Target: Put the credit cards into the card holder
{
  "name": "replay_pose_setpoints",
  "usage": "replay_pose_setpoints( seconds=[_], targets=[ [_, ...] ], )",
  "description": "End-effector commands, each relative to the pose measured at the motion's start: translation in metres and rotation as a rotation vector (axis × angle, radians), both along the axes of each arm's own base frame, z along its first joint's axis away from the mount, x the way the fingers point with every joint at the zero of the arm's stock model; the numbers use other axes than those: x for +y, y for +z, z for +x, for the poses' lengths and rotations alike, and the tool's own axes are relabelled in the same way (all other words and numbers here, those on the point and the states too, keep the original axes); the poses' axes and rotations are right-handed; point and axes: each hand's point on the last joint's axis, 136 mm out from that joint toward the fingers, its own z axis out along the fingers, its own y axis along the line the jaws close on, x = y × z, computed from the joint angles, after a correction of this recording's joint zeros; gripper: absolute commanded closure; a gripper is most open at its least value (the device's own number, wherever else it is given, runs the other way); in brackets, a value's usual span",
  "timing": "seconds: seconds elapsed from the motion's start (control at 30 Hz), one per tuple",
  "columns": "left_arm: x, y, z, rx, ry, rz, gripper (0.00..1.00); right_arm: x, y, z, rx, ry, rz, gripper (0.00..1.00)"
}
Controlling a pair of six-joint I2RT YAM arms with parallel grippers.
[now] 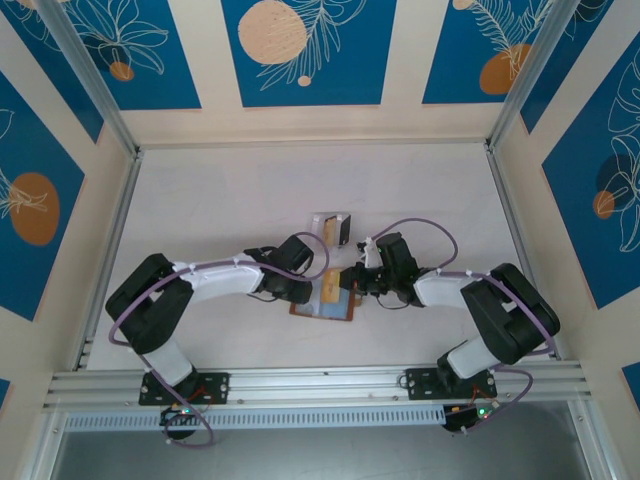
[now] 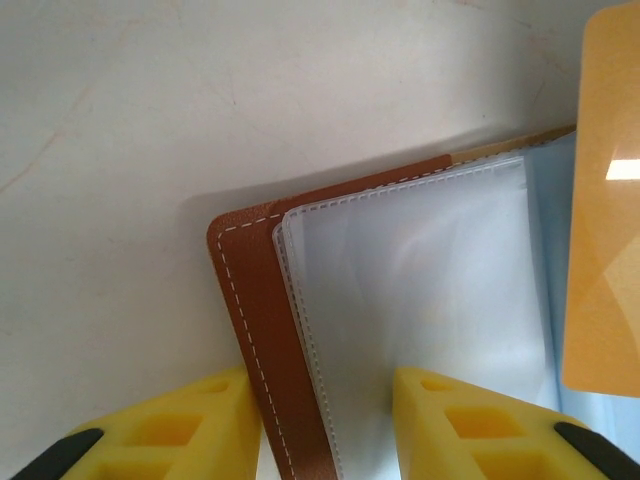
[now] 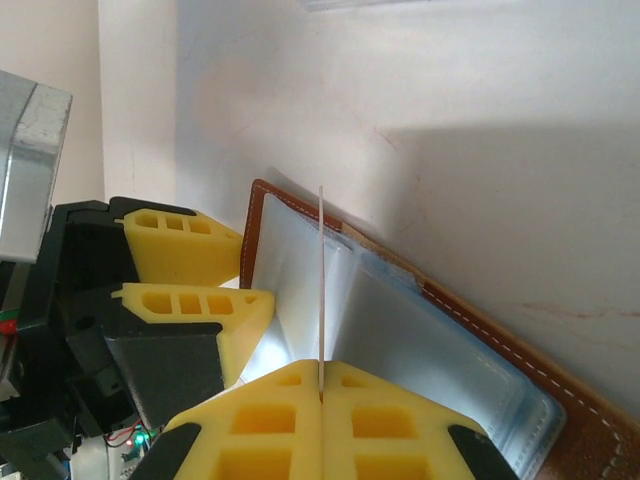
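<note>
The brown card holder [image 1: 322, 310] lies open on the table, with its clear pockets [image 2: 420, 290] facing up. My right gripper [image 3: 321, 372] is shut on a tan credit card [image 3: 321, 270], held on edge over the pockets [image 3: 420, 340]. The left wrist view has that card [image 2: 605, 220] at the right, above the sleeves. My left gripper [image 2: 320, 385] is open. Its yellow fingers [image 3: 185, 250] stand on either side of the holder's stitched left edge [image 2: 245, 300]. The two grippers [image 1: 312, 290] [image 1: 352, 283] face each other across the holder.
A small clear box [image 1: 334, 228] with dark cards in it stands just behind the holder. Aluminium rails [image 1: 320, 382] border the white table on the near side, left and right. There is open tabletop [image 1: 250, 200] toward the back.
</note>
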Motion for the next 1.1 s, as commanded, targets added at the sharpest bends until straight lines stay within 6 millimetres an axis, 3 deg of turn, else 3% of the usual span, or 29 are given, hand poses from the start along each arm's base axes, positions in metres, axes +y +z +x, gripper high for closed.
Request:
replay_pose_setpoints(
  seconds=[0.0,0.33,1.07],
  targets=[
    [0.022,-0.025,-0.020,0.078,0.007,0.086,0.63,0.002,-0.001,0.003,0.009,-0.017,0.028,1.00],
    [0.023,-0.028,-0.023,0.086,0.008,0.085,0.63,0.006,-0.014,0.000,0.052,-0.041,0.037,1.00],
    [0.024,-0.030,-0.024,0.084,0.009,0.081,0.62,-0.001,-0.048,-0.032,0.134,-0.151,-0.077,1.00]
  ],
)
